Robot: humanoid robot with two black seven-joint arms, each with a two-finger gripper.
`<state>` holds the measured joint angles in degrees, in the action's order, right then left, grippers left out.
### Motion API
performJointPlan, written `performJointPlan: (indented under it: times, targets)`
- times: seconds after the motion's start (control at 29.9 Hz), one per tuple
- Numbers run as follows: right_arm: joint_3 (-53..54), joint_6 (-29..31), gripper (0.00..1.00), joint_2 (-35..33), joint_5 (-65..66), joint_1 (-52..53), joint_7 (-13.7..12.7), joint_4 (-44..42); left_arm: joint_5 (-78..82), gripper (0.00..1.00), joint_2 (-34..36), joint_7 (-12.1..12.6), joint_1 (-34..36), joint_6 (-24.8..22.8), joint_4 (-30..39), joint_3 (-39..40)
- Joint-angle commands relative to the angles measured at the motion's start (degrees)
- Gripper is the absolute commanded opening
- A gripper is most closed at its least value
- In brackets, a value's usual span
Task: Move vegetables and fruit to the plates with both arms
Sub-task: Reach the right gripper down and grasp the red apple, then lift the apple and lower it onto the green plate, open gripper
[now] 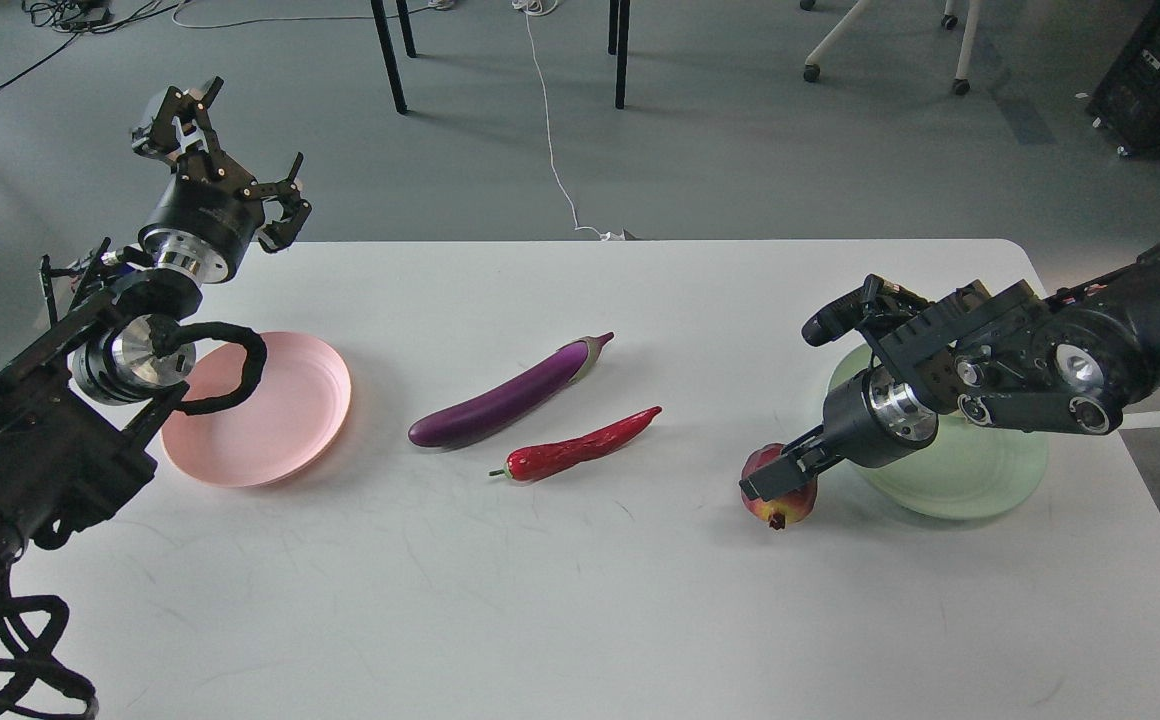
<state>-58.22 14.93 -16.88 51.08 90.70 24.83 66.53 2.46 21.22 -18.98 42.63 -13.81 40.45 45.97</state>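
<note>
The left arm rises along the left edge of the white tabletop [580,600], its silver wrist ring turned up and its left hand [225,165] held high above the tabletop's far left corner, well clear of everything. Its black fingers are spread wide with nothing between them.

The right arm reaches in from the right and angles down toward the left, crossing over the green plate [950,480]. The right hand [775,482] is down at the pomegranate [785,505], its fingers lying over the top of the fruit. The fingers look closed on it, though from this angle the far finger is hidden, so the grip itself cannot be told for sure.

The pomegranate is dark red with a yellowish patch low on its front; it sits on the tabletop just beside the green plate's left rim, not on it. The eggplant [510,395] lies near the middle of the tabletop, long, slim and glossy purple, set diagonally with its pale stem cap pointing to the upper right. The red chili [580,447] lies just in front of it, roughly parallel and apart from it, with its stem end to the lower left.

The pink plate [280,420] sits at the left, partly covered by the left arm's cable loop; its visible surface is bare. The green plate's visible part holds nothing, the rest being under the right arm.
</note>
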Motion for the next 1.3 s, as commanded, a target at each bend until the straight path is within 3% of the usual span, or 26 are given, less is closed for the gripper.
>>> performJointPlan:
  times: [0.0,0.17,0.47,0.7,0.84,1.07,1.27]
  targets:
    - [-0.66,0.01,0.74,-0.25,0.86,-0.17,0.13,0.18,0.00,0.98,0.05,0.00,0.00,0.01,-0.02,0.00]
    - [-0.23,0.01,0.56,-0.43,1.39,0.18,0.22,0.09,0.00,0.98,0.05,0.00,-0.09,0.01,-0.02,0.00]
    - [2.32,-0.08,0.57,-6.58,1.66,5.28,0.05,-2.02,0.00,0.98,0.22,0.00,0.00,0.01,-0.02,0.00]
    - [-0.40,-0.25,0.58,-13.25,9.04,0.19,0.04,-6.06,0.00,0.98,0.05,0.08,0.08,0.01,0.07,0.00]
    - [-0.23,-1.21,0.63,-15.72,9.30,-1.23,0.04,-7.12,0.00,0.98,-0.04,0.17,0.17,0.01,0.07,0.00]
    - [0.12,-3.85,0.92,-16.25,9.04,-3.69,-0.22,-7.21,0.09,0.98,-0.31,0.26,0.61,0.10,0.07,-0.09]
    - [4.60,-3.77,0.97,-18.18,8.78,-3.34,-0.31,-7.47,0.09,0.98,-0.04,0.35,0.79,0.10,0.07,-0.09]
